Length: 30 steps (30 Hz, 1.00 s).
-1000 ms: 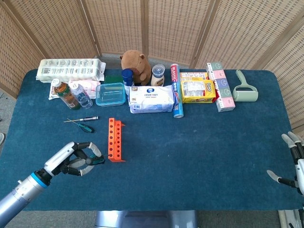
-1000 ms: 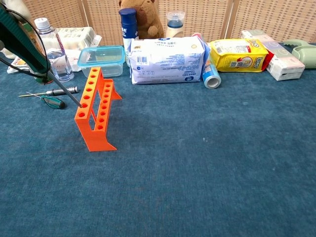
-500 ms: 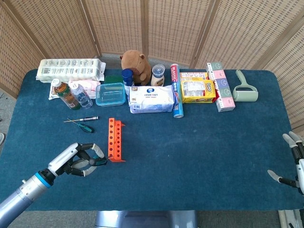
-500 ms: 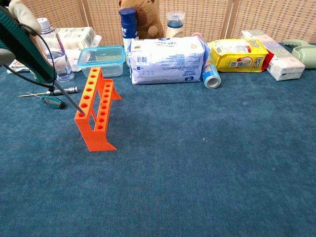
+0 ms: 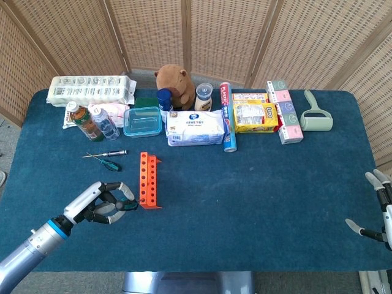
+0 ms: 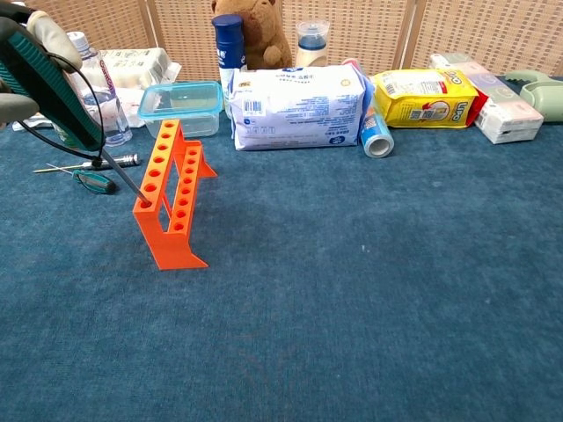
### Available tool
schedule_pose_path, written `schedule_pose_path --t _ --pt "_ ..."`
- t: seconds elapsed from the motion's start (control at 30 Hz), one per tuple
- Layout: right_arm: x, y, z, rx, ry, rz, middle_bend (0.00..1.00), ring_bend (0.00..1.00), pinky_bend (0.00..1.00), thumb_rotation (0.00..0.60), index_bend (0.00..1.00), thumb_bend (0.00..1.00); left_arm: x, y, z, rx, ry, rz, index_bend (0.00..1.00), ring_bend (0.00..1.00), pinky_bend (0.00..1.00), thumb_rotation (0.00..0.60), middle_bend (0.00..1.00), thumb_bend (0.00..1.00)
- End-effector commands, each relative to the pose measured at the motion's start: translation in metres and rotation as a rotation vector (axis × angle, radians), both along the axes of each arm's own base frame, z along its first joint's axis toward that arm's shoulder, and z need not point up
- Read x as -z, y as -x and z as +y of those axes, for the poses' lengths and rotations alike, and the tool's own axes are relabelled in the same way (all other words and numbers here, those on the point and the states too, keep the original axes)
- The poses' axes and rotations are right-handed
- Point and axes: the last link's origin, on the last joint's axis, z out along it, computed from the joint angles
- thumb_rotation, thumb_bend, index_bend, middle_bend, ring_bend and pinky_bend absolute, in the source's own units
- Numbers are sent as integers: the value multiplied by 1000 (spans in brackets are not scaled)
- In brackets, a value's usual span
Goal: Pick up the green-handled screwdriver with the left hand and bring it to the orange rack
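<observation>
Left hand (image 5: 105, 204) grips the green-handled screwdriver (image 6: 54, 89), tilted, its tip at the near end of the orange rack (image 5: 147, 180). Right hand (image 5: 381, 205) rests open-fingered at the table's (image 5: 263, 202) right edge.

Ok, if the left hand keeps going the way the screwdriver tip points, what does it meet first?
The orange rack. The left hand holds the green-handled screwdriver with its tip angled down at the rack's near end, roughly at a hole on the top bar. Whether the tip already touches is unclear.
</observation>
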Motion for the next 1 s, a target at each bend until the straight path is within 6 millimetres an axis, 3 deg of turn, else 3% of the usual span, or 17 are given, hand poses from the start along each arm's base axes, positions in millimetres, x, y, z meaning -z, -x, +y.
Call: schedule_pose_path --t 0.03,0.57,1.0 --pt "0 0 0 -1 0 1 44 0 0 600 70 23 1 0 0 -2 1 -2 485 986 980 600 1000 436" --pt "-2 0 0 1 4 -4 45 0 0 600 69 23 15 11 22 -105 40 -51 486 986 980 600 1000 437" --pt "-1 1 0 1 1 -5 44 0 0 600 69 23 26 21 28 -133 53 -49 486 986 981 600 1000 437"
